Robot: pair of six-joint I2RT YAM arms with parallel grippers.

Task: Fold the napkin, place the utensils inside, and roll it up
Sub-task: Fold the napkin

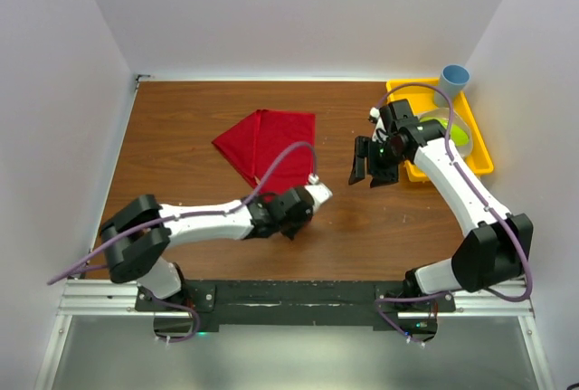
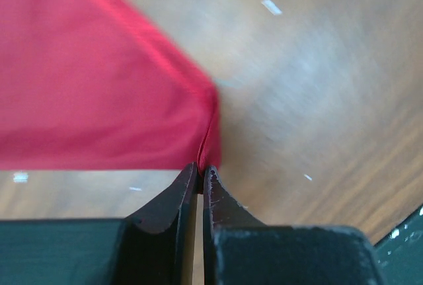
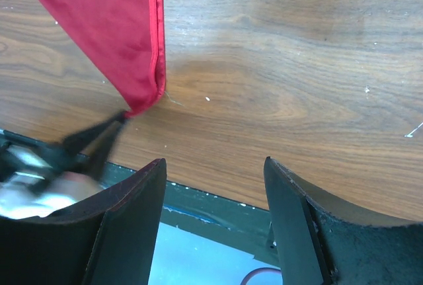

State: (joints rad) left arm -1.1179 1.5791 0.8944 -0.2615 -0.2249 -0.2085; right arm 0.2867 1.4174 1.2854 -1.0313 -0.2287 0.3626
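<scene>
Left wrist view: my left hand (image 2: 200, 170) pinches the napkin (image 2: 86, 86) by 1 corner, cloth spreading up-left; right hand (image 3: 213, 163) wide, empty.

Bright, even overhead light; soft, faint shadows on table (image 1: 181, 137). Left wrist view blurry, pale glare on wood, napkin (image 2: 86, 80) edges soft. Right wrist view sharp exc. motion-smeared left gripper (image 3: 117, 125).

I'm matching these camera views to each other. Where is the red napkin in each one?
Top external: napkin, middle, slightly left.
Left wrist: fills upper left.
Right wrist: upper left, pointing down.
Shared landmark: its corner pinched by the left gripper.
</scene>
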